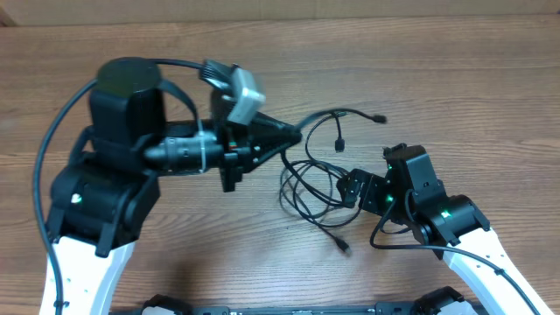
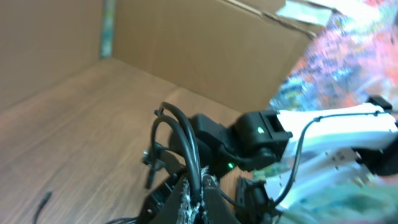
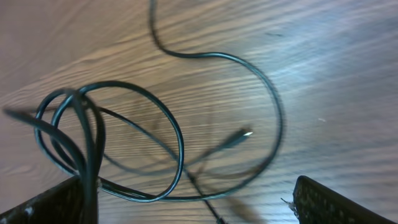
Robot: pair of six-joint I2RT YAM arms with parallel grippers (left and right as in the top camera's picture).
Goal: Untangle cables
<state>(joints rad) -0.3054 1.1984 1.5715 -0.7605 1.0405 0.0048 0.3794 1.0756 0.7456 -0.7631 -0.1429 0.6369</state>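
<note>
The cables (image 1: 313, 179) are thin black cords lying in tangled loops mid-table, with plug ends at the far right (image 1: 381, 118), in the middle (image 1: 339, 145) and at the front (image 1: 346, 251). My left gripper (image 1: 293, 140) points right at the tangle's upper left edge. In the left wrist view it (image 2: 200, 190) is shut on a black cable strand that arches up from its fingers. My right gripper (image 1: 350, 188) is at the tangle's right edge. In the right wrist view it (image 3: 186, 196) is wide open over cable loops (image 3: 155, 155), with strands running by its left finger. A silvery plug tip (image 3: 245, 133) lies between.
The wooden table (image 1: 472, 96) is backed by cardboard walls (image 2: 186, 43). The right arm's black and white body (image 2: 267, 134) shows close ahead in the left wrist view. The left arm's bulk (image 1: 122, 166) covers the table's left half.
</note>
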